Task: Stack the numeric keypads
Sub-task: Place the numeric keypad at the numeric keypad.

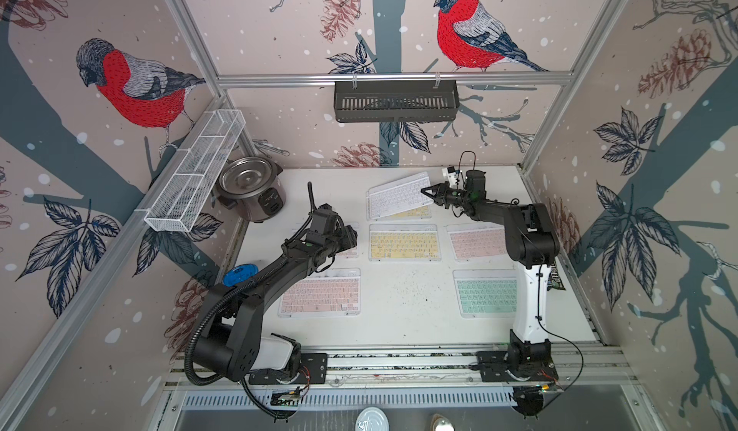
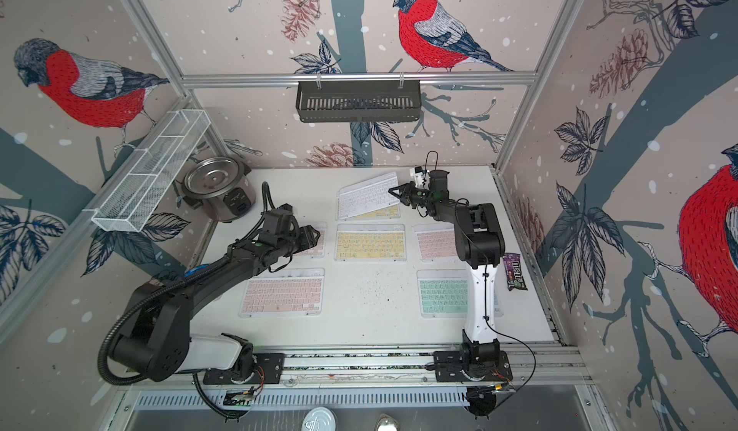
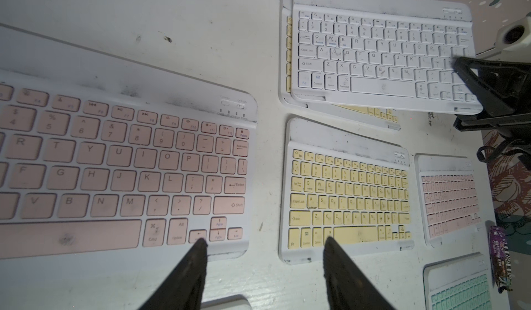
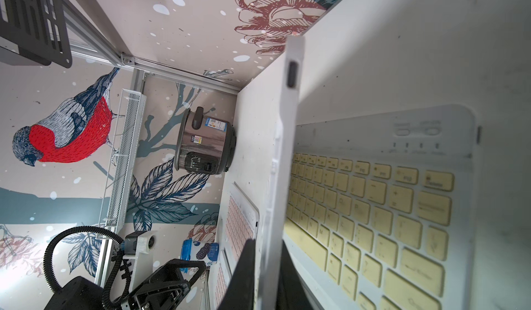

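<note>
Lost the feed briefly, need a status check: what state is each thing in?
white keypad, tilted, one edge gripped, askew over far yellow keypad
right gripper, shut on white keypad
left gripper, open, empty
middle yellow keypad, flat, unstacked
mint keypad, flat, unstacked
rice cooker, lid on

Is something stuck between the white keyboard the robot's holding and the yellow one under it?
No, nothing visible is. The right gripper holds the white keypad by its edge, tilted above the yellow keypad; in the gap between them only bare yellow keys show.
</note>
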